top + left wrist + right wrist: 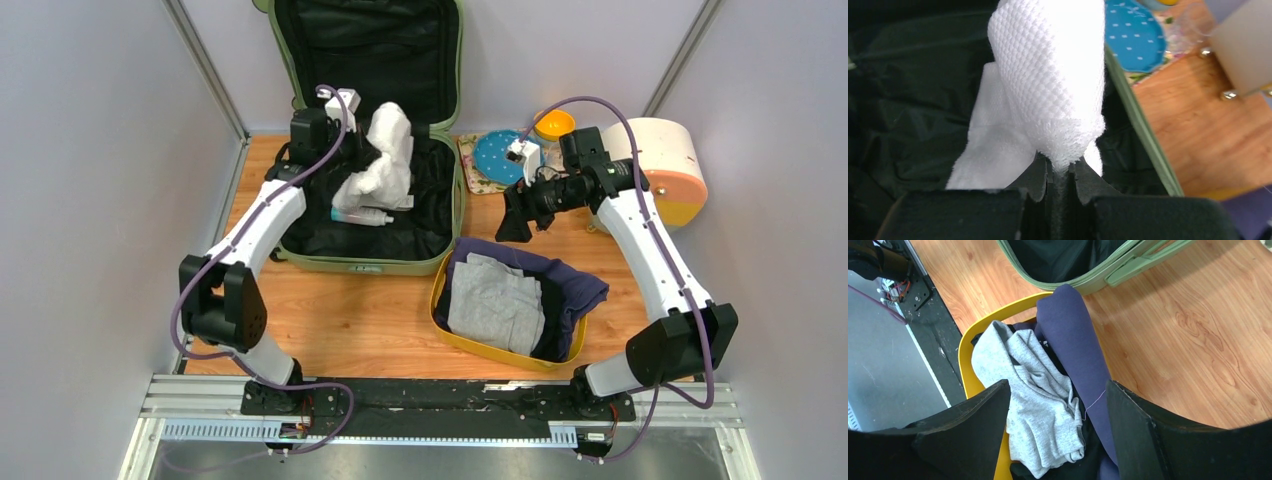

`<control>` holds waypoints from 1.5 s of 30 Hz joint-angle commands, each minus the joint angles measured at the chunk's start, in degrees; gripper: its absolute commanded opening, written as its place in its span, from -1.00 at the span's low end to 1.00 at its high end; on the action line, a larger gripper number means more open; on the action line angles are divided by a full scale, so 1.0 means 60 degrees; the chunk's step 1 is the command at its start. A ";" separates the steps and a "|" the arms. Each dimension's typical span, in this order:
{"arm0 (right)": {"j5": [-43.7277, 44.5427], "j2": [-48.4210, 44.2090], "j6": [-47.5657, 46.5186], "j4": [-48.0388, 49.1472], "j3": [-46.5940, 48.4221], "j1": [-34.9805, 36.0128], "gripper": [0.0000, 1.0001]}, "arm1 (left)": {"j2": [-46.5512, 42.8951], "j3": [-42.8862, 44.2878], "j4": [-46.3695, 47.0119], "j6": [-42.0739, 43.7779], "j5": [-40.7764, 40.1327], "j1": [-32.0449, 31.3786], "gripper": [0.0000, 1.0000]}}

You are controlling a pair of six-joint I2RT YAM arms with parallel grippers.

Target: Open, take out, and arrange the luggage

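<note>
Here's the luggage (370, 264), the sage-green suitcase, lying wide open on the far left part of the wooden table (350, 330), its lid standing up against the back wall and black lining showing all through. The left tool (1060, 169) is down inside the lower shell, and the jaws are nipped tight on the frayed edge of a white waffle-weave cloth (1048, 75). The cloth rises from the pinch in a tall fold, with more of it spread across the lining underneath. A pale tube-shaped item (362, 215) lies in the shell just beside the cloth's near end, too small to identify. Over on the right, the right tool (1057, 385) hangs above the yellow tray (968, 340), its jaws spread wide with nothing between them. In the tray, a grey garment (1033, 390) sits crumpled on top, with a navy garment (1073, 330) draped over the tray's far rim towards the suitcase. The tray sits just beside the suitcase's near right corner. At the back right stand a blue polka-dot disc (497, 155), an orange bowl (553, 125) and a round cream-and-orange box (665, 165).
</note>
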 commanded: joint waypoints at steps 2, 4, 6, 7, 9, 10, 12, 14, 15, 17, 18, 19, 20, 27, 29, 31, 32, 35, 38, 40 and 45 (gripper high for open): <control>-0.0430 0.0101 0.0638 0.0559 0.0587 -0.0118 0.46 | -0.1742 -0.0057 -0.0115 0.0543 0.1972 -0.0065 -1.00; -0.0518 0.0116 0.0829 0.0647 0.0690 -0.0133 0.46 | -0.2169 -0.0278 -0.0406 0.0718 0.2366 -0.0080 -1.00; -0.0533 0.0101 0.0975 0.0764 0.0705 -0.0162 0.46 | -0.2842 -0.0455 -0.0772 0.1011 0.2558 -0.0094 -1.00; -0.0605 0.0101 0.1164 0.0823 0.0705 -0.0177 0.46 | -0.3033 -0.0484 -0.1253 0.1128 0.2631 -0.0138 -1.00; -0.0693 0.0086 0.1414 0.0969 0.0705 -0.0352 0.46 | -0.3619 -0.0543 -0.1841 0.1654 0.2574 -0.0284 -1.00; -0.0810 0.0101 0.1705 0.1013 0.0705 -0.0411 0.46 | -0.3809 -0.0572 -0.2438 0.1903 0.2341 -0.0618 -1.00; -0.0928 0.0130 0.1927 0.1086 0.0690 -0.0703 0.46 | -0.4352 -0.0878 -0.2794 0.2387 0.2019 -0.1015 -1.00; -0.1001 0.0145 0.2234 0.1101 0.0690 -0.1083 0.46 | -0.4790 -0.1331 -0.2913 0.2389 0.1214 -0.1805 -1.00; -0.1002 0.0145 0.2323 0.1116 0.0690 -0.1245 0.46 | -0.4880 -0.1464 -0.2928 0.2389 0.0776 -0.2171 -1.00; -0.1016 0.0057 0.2600 0.1072 0.0690 -0.1828 0.45 | -0.4968 -0.1757 -0.2811 0.2288 -0.0703 -0.3415 -1.00; -0.1002 -0.0001 0.2645 0.1029 0.0690 -0.2021 0.44 | -0.4940 -0.1788 -0.2767 0.2228 -0.1143 -0.3855 -1.00; -0.0958 -0.0132 0.2675 0.0985 0.0719 -0.2168 0.44 | -0.4867 -0.1802 -0.2680 0.2213 -0.2206 -0.4816 -1.00; -0.0929 -0.0191 0.2603 0.0810 0.0763 -0.2749 0.44 | -0.4649 -0.1759 -0.2592 0.2025 -0.2666 -0.5333 -1.00; -0.0928 -0.1434 0.1812 -0.0084 0.0107 -0.4029 0.44 | -0.2876 -0.1305 -0.1304 0.1189 -0.3989 -0.7871 -1.00; -0.0928 -0.1758 0.1680 -0.0114 -0.0188 -0.4219 0.44 | -0.2103 -0.0985 -0.0878 0.0911 -0.3872 -0.8253 -1.00; -0.0856 -0.2081 0.1461 -0.0158 -0.0525 -0.4308 0.45 | -0.1675 -0.0866 -0.0191 0.0604 -0.3668 -0.8429 -1.00; -0.0841 -0.2140 0.1401 -0.0274 -0.0569 -0.4395 0.45 | -0.1223 -0.0706 0.0000 0.0312 -0.3478 -0.8458 -1.00; -0.0855 -0.2286 0.1225 -0.0495 -0.0526 -0.4673 0.45 | -0.0300 -0.0134 0.0484 -0.0245 -0.3024 -0.8678 -1.00; -0.1030 -0.2272 0.0860 -0.0961 -0.0278 -0.4951 0.45 | 0.0273 0.0175 0.0996 -0.0569 -0.2672 -0.8971 -1.00; -0.1118 -0.2243 0.0553 -0.1255 -0.0087 -0.5026 0.45 | 0.0451 0.0175 0.1305 -0.0730 -0.2510 -0.9205 -1.00; -0.1309 -0.2330 -0.0108 -0.1697 0.0017 -0.5055 0.45 | 0.0861 0.0350 0.2066 -0.0514 -0.2916 -0.9644 -1.00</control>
